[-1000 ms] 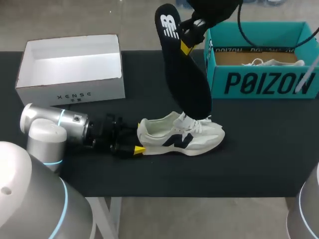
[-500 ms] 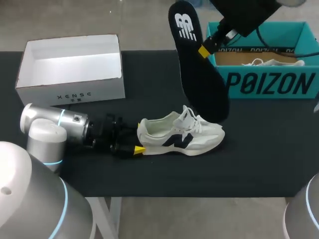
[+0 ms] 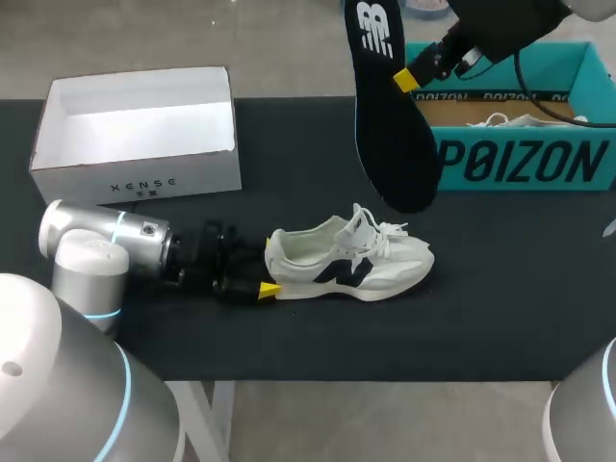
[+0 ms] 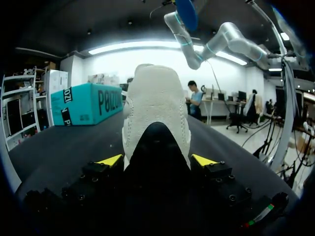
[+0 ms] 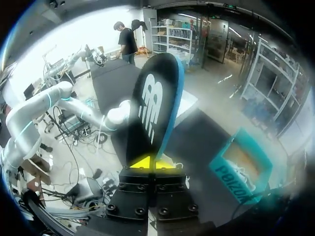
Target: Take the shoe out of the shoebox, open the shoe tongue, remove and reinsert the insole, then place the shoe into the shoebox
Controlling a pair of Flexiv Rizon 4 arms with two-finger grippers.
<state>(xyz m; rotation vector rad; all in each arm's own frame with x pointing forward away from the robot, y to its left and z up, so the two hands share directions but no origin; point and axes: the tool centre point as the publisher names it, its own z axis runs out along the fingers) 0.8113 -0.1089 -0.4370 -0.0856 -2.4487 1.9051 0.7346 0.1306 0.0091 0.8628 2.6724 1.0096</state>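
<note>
- Shoe (image 3: 348, 258) stands on its sole on the black table (image 3: 481, 308), near the middle. Its long axis runs across the head view, with the heel toward my left arm and the toe toward the right side.
- It is cream-white with a dark emblem on the side facing the camera and a dark patch at the heel. The white laces lie loose and ruffled over the tongue.
- Left gripper (image 4: 157, 160) lies low along the table behind the shoe. Its fingers (image 4: 110, 160) stand fairly wide and press on the heel from both sides, so it grips the shoe.
- Insole (image 3: 390, 115) is out of the shoe and hangs in the air, over the far half of the table. Its long axis runs steeply from far to near. The heel end with the white logo points up and away, and the rounded toe end points down toward the shoe's laces.
- I cannot tell how much gap lies between the toe end and the laces.
- The insole is black on the face that shows, with a blue edge seen in the right wrist view.
- Right gripper (image 3: 409, 79) comes in from the far right. Its yellow tips are pinched narrow on the insole's edge, close under the logo.
- Teal shoebox (image 3: 510, 164) sits open at the far right of the table, with a second white shoe (image 3: 525, 121) inside.
- White box (image 3: 135, 135) sits open at the far left, well apart from the shoe.
</note>
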